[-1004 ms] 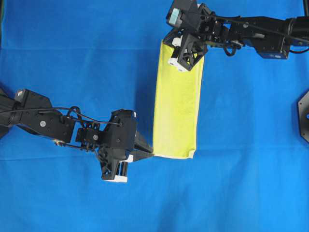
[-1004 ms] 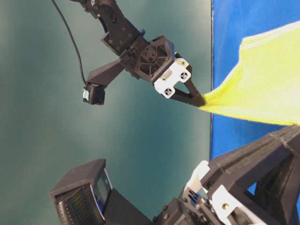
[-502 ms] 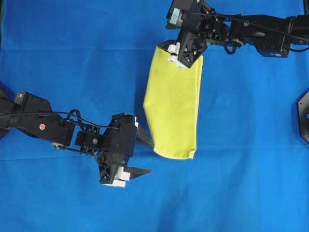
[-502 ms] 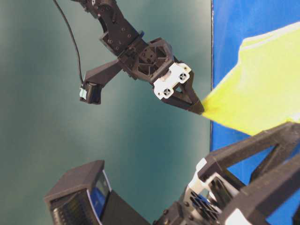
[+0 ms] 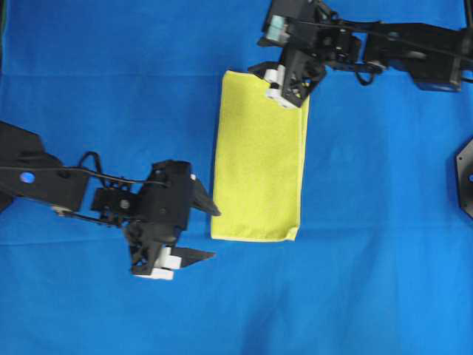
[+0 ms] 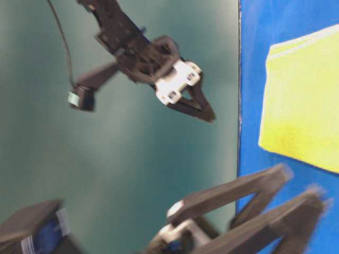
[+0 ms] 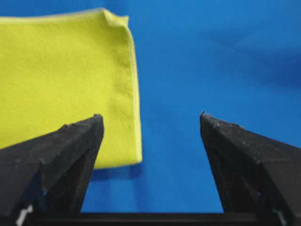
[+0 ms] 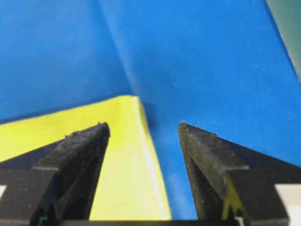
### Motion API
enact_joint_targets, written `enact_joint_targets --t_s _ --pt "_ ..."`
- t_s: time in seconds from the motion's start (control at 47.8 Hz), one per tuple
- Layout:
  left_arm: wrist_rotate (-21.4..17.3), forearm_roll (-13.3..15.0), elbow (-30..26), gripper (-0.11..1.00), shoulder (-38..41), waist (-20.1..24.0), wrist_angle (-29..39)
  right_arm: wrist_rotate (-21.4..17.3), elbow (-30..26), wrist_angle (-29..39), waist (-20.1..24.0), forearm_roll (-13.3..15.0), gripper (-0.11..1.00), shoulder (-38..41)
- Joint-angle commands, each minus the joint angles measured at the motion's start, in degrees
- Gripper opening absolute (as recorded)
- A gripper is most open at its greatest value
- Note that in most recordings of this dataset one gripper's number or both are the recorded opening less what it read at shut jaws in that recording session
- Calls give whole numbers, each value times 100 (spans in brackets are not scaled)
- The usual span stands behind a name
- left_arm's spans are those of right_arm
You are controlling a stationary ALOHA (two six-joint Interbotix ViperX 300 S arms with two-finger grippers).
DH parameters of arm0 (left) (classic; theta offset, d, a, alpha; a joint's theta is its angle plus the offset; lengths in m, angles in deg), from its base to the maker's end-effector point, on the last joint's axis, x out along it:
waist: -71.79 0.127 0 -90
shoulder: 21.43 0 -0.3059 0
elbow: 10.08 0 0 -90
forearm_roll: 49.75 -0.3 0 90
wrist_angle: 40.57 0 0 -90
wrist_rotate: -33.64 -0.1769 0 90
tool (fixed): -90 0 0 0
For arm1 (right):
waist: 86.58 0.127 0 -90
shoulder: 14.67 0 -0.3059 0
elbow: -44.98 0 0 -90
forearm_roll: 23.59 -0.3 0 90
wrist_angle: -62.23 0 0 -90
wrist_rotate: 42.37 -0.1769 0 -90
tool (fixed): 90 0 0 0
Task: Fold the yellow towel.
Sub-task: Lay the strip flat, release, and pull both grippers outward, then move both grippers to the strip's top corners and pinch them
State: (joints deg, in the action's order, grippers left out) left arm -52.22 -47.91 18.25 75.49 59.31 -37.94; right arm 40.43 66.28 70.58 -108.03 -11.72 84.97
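Note:
The yellow towel (image 5: 259, 155) lies flat on the blue cloth as a long folded rectangle, and also shows as a flat slab in the table-level view (image 6: 302, 95). My left gripper (image 5: 209, 231) is open just left of the towel's near left corner, touching nothing. In the left wrist view that corner of the towel (image 7: 61, 75) lies ahead of the left finger, with the gripper (image 7: 150, 117) wide apart over bare blue. My right gripper (image 5: 292, 95) hovers open over the far right corner. The towel edge (image 8: 124, 155) runs between the spread fingers of the gripper (image 8: 143, 126).
A blue cloth (image 5: 111, 89) covers the whole table. A black fixture (image 5: 465, 177) sits at the right edge. In the table-level view the table edge (image 6: 238, 106) meets a teal backdrop, with the right gripper (image 6: 204, 111) raised beside it and the blurred left gripper (image 6: 254, 211) in front.
Both grippers opened and let go of the towel. The towel dropped from a pulled, lifted strip to a flat rectangle. The left gripper drew back leftwards and the right one rose.

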Motion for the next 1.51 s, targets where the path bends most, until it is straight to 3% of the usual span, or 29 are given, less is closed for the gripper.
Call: enact_joint_targets --t_s 0.0,0.188,0.481,0.732,1.171,1.484 --pt "-18 -18 44 77 -431 79 70 -18 123 -9 88 9 62 -492" --pt "-123 -18 492 77 -1125 615 -97 -88 905 -527 132 -62 62 -1362" --pt "-422 -18 1441 77 -2065 1617 -1336 -308 2391 -1837 264 -123 62 -2821" --pt "-396 -18 2303 77 -2637 2030 -2215 -668 3410 -2856 457 -132 62 -3199" --pt "-369 -18 2232 77 -2443 2065 -2391 -703 3270 -2848 457 -132 62 -3146" --pt "-448 -18 1362 77 -1222 2883 -2329 -686 2285 -1327 -360 -185 61 -2021"
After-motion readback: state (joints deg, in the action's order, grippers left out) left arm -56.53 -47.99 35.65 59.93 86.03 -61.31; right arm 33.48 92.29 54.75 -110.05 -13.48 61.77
